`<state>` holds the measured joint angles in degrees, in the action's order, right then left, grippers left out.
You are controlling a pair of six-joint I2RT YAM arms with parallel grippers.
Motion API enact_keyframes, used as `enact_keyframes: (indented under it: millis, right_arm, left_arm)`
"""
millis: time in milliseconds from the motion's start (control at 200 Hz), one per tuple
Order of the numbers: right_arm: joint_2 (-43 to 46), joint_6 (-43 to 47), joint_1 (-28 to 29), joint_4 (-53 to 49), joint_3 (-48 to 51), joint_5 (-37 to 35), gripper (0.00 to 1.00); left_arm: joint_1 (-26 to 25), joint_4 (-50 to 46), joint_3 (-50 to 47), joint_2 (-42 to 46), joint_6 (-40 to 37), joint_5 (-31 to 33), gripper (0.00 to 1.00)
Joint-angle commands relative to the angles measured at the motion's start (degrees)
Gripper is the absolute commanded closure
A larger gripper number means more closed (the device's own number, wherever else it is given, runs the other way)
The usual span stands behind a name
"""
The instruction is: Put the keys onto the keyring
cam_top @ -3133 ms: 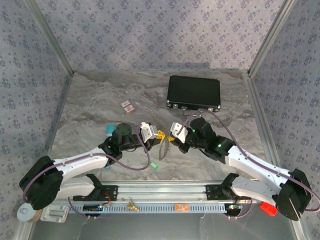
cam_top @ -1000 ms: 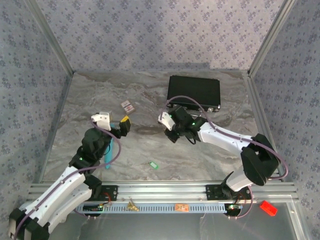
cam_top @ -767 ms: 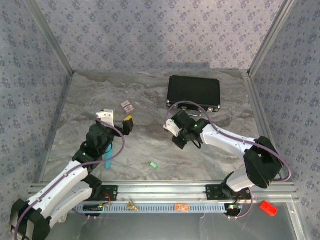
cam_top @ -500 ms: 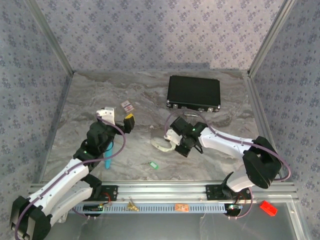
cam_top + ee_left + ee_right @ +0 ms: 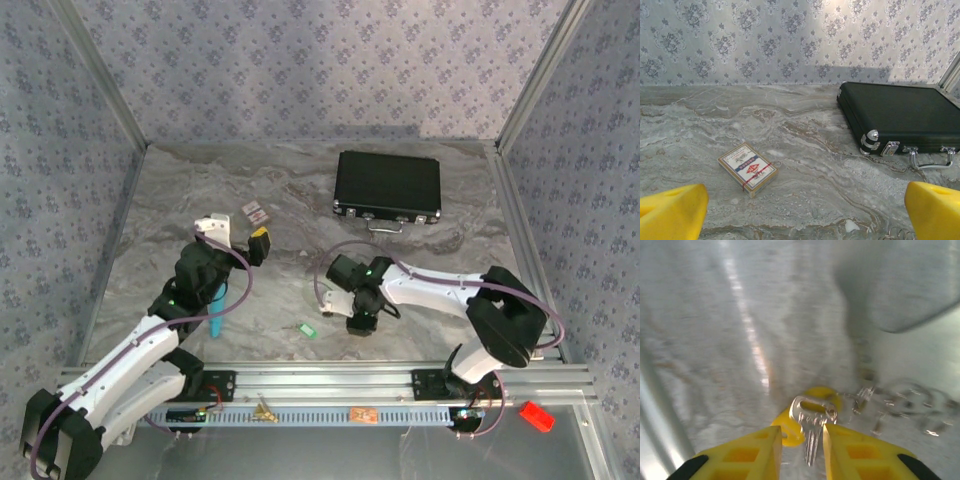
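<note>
The table [image 5: 805, 125] wore a matt, marbled stone look; the case [image 5: 900, 107] had a grainy black shell with bright metal latches. The key [image 5: 812, 434] gleamed as polished metal between matt yellow plastic fingers [image 5: 750, 452].

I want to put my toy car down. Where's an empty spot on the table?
The far-left table, behind the card and left of the black case, is bare. It's crowded front-middle, around the green key and right tool.
</note>
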<state>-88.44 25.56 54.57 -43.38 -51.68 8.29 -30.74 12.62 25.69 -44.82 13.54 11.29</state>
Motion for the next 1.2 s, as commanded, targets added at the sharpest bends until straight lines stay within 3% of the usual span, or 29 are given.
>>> enact_keyframes:
  millis: [0, 130, 295, 435, 510, 705, 930, 1194]
  right_arm:
    - [1.2, 2.8, -0.3, -3.0, -2.1, 11.2, 0.68]
    - [7.5, -2.9, -4.6, 3.3, -1.7, 14.5, 0.67]
    - [15.6, -22.8, -11.5, 15.2, 2.5, 4.6, 0.69]
    - [20.7, -41.8, -12.1, 18.1, 7.3, -3.5, 0.67]
    - [22.5, -46.7, -11.2, 18.0, 9.8, -4.8, 0.66]
    - [20.9, -43.0, -7.8, 11.5, 10.2, -8.1, 0.68]
    - [9.5, -37.1, -3.6, 4.1, 2.6, -10.8, 0.69]
    - [1.2, -34.1, -2.5, 1.5, -2.1, -13.0, 0.7]
  left_arm:
    - [0.4, 0.7, 2.2, 0.2, -0.9, -1.0, 0.0]
    - [0.4, 0.0, 2.6, -0.3, -1.9, -2.2, 0.0]
    - [0.4, -0.6, 3.2, -1.5, -1.8, -2.9, 0.0]
    - [0.6, -2.6, 4.6, -2.8, 1.5, -2.1, 0.0]
    - [0.7, -3.1, 5.1, -3.7, 1.7, -3.1, 0.0]
    - [0.8, -3.2, 5.7, -5.3, 1.9, -4.5, 0.0]
    - [0.8, -3.5, 5.3, -4.1, 3.1, -4.7, 0.0]
    - [0.8, -4.5, 5.3, -3.5, 3.3, -4.4, 0.0]
